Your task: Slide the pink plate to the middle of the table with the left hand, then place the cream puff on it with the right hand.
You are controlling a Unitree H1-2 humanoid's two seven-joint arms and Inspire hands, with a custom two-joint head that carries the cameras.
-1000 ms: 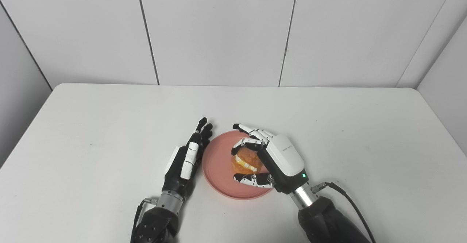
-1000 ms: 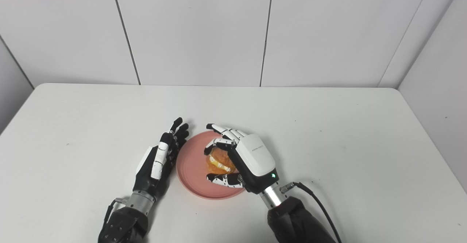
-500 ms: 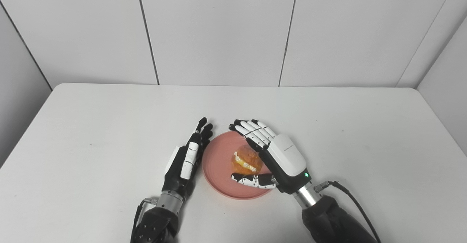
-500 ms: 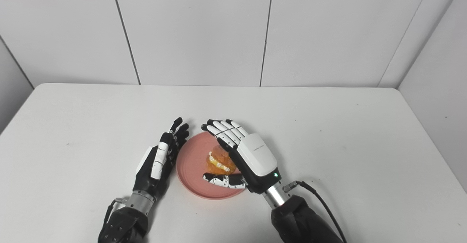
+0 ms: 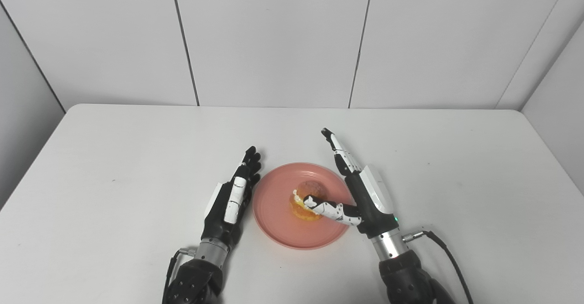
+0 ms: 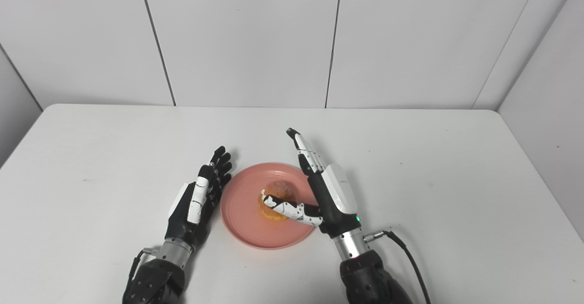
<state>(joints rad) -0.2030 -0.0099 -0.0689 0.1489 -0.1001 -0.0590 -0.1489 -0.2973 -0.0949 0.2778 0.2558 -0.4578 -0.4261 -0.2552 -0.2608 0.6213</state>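
Right hand (image 5: pixel 365 199) is opening wide, having just released the cream puff (image 5: pixel 306 203) onto the pink plate (image 5: pixel 278 224); left hand (image 5: pixel 230 201) is resting open beside the rim, so placement looks done.

table (image 5: pixel 137 149): white, matte, rounded far corners | back wall (image 5: pixel 273 39): white panels split by dark vertical seams | side walls: angled in at both edges | light: even, soft shadows

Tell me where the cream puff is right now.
The cream puff sits on the pink plate mid-table, between the left hand and the open right hand.
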